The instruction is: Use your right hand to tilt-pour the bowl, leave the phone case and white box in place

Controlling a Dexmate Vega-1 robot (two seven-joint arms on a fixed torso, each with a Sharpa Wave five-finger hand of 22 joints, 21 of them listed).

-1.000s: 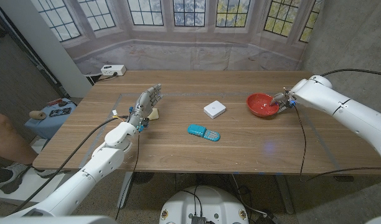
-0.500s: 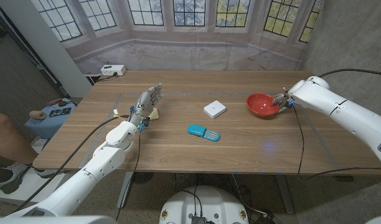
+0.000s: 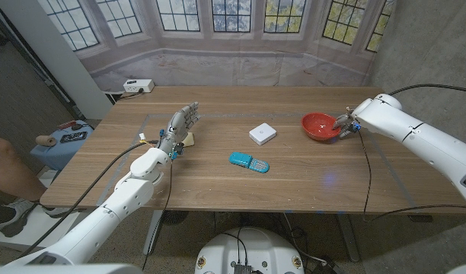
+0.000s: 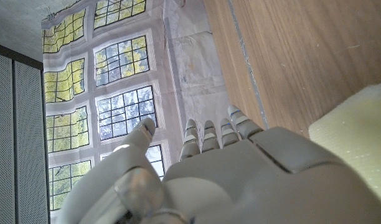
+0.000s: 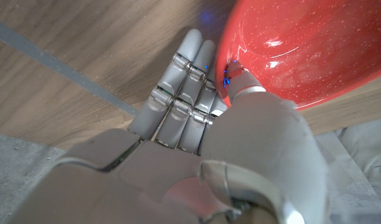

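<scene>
Your right hand (image 3: 346, 122) pinches the rim of the red bowl (image 3: 320, 127), thumb inside, fingers (image 5: 178, 99) pressed together beneath, at the table's (image 3: 218, 179) right side. White box (image 3: 262, 134) and phone case (image 3: 249, 162) carry no legible writing. Left hand (image 3: 178, 128) empty, fingers extended.

The scene is evenly and brightly lit, with soft, faint shadows cast on the tabletop (image 3: 218, 183). Small glare spots are seen on the glossy red bowl (image 5: 290, 43). The window panes (image 4: 116, 112) are printed on a rippled cloth backdrop, and the nearest hand surfaces are rendered slightly soft.
</scene>
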